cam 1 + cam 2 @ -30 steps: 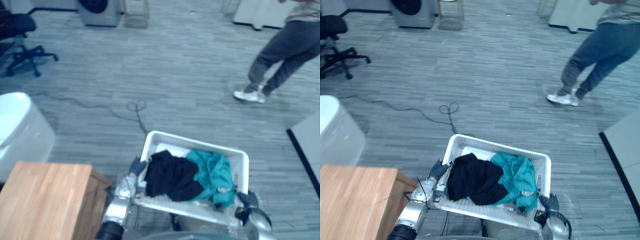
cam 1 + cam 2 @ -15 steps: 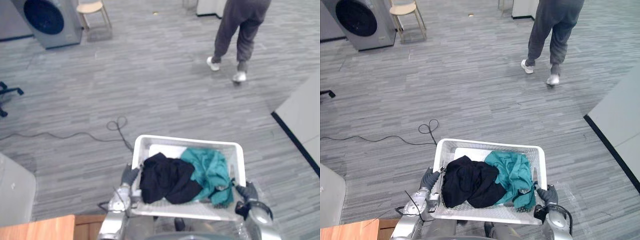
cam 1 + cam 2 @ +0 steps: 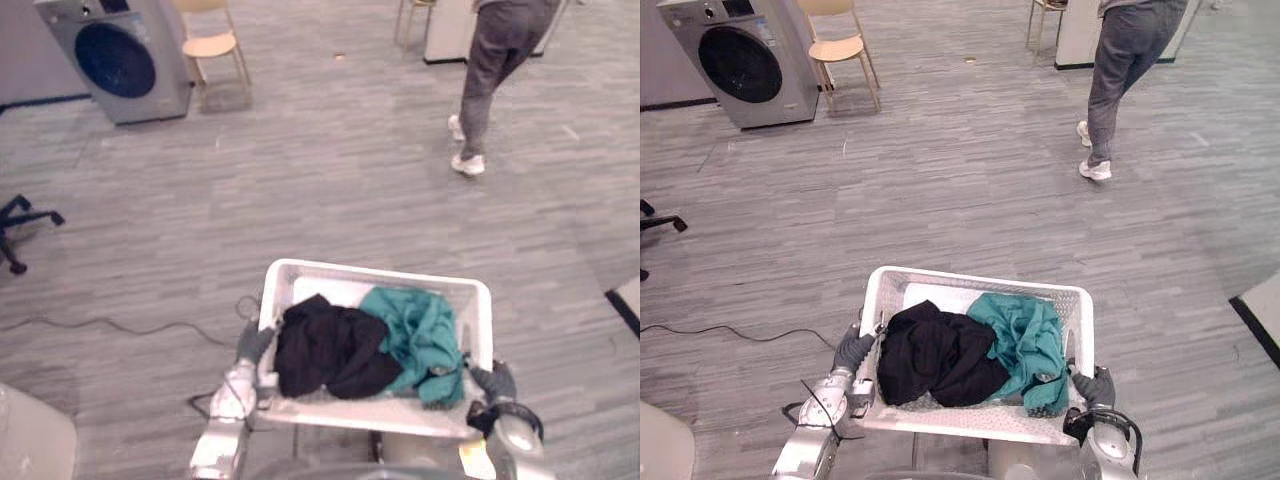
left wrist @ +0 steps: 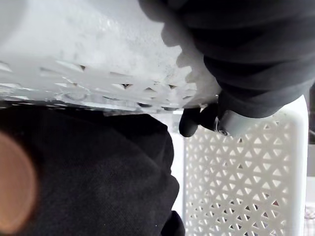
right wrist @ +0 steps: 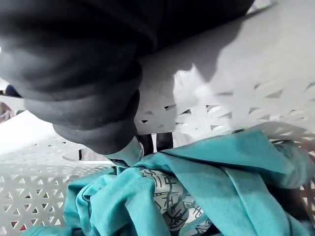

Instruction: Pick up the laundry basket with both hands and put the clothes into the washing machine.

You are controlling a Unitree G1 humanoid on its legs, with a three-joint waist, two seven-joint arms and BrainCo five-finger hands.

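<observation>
A white laundry basket (image 3: pixel 370 272) is carried in front of me above the grey floor. Inside lie a black garment (image 3: pixel 325 345) on the left and a teal garment (image 3: pixel 420 335) on the right. My left hand (image 3: pixel 250 345) grips the basket's left rim; in the left wrist view a dark fingertip (image 4: pixel 197 120) curls over the rim beside the black garment (image 4: pixel 98 172). On the opposite rim my right hand (image 3: pixel 497 382) holds on, right next to the teal garment (image 5: pixel 197 187). The grey washing machine (image 3: pixel 125 60) stands far off at the upper left, its door shut.
A wooden chair (image 3: pixel 215 45) stands just right of the washer. A person (image 3: pixel 495 60) walks at the upper right. An office chair's base (image 3: pixel 20 215) shows at the left edge, a white object (image 3: pixel 30 440) at the lower left, a white panel (image 3: pixel 628 295) at the right.
The camera has swung, so the washer and chair now show larger at the upper left. The person has walked farther away. Both hands keep the same hold on the basket.
</observation>
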